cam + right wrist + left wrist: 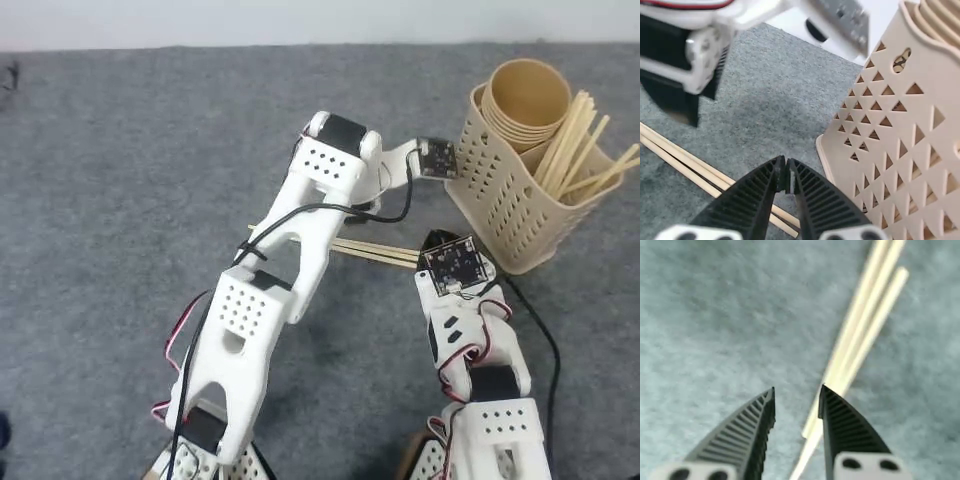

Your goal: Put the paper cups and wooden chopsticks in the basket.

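Note:
Several wooden chopsticks (380, 250) lie together on the grey carpet, just left of the beige basket (500, 200). My left gripper (796, 395) is open low over them, and one finger (840, 425) overlaps the bundle (865, 325) near its end. The left arm (300, 230) stretches across the middle of the carpet. My right gripper (786, 167) is shut on nothing, between the chopsticks (685, 162) and the basket wall (890, 140). Stacked paper cups (525, 95) and more chopsticks (575, 150) stand in the basket.
The right arm (465, 330) rises from the near edge, close to the basket's lower corner. The left arm's wrist (690, 75) hangs just above the chopsticks, close ahead of my right gripper. Open carpet (120, 180) spreads to the left.

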